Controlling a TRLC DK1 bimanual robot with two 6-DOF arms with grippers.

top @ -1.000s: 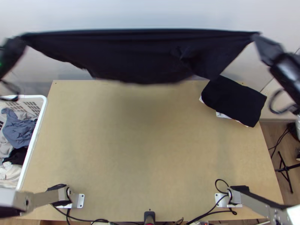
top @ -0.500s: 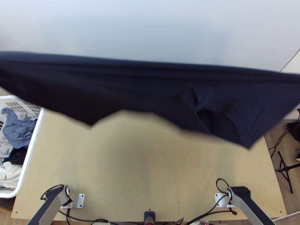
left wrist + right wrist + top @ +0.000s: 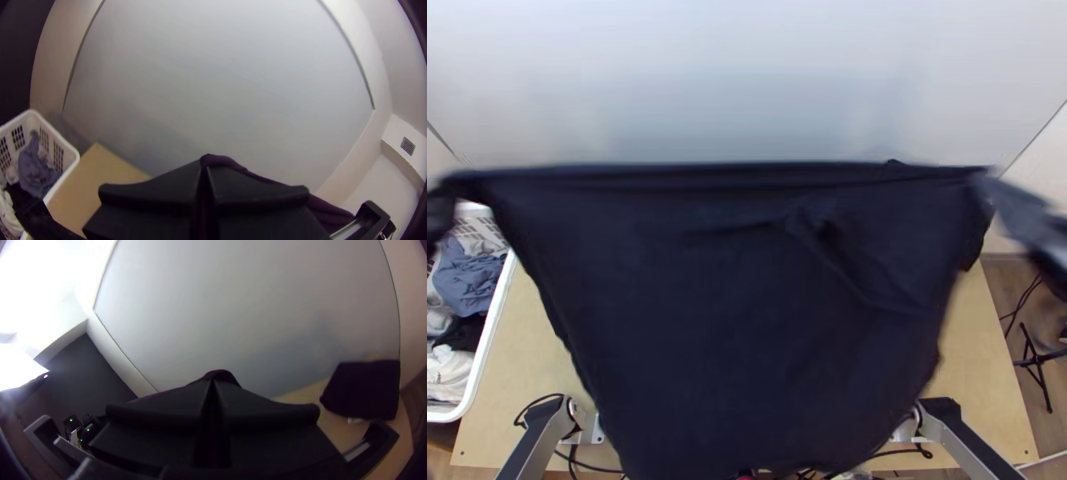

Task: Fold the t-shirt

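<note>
Now that the t-shirt (image 3: 747, 320) has unfurled nearward, left gripper (image 3: 204, 165) and right gripper (image 3: 213, 383), both pinching it, can likely lay it flat.

T-shirt (image 3: 747, 320) cut off below, right gripper (image 3: 992, 189) blurred

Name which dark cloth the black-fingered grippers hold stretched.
The large navy t-shirt, its upper edge taut from left gripper to right gripper; a folded black cloth lies on the light wooden table, another, rumpled, in the white plastic basket.
</note>
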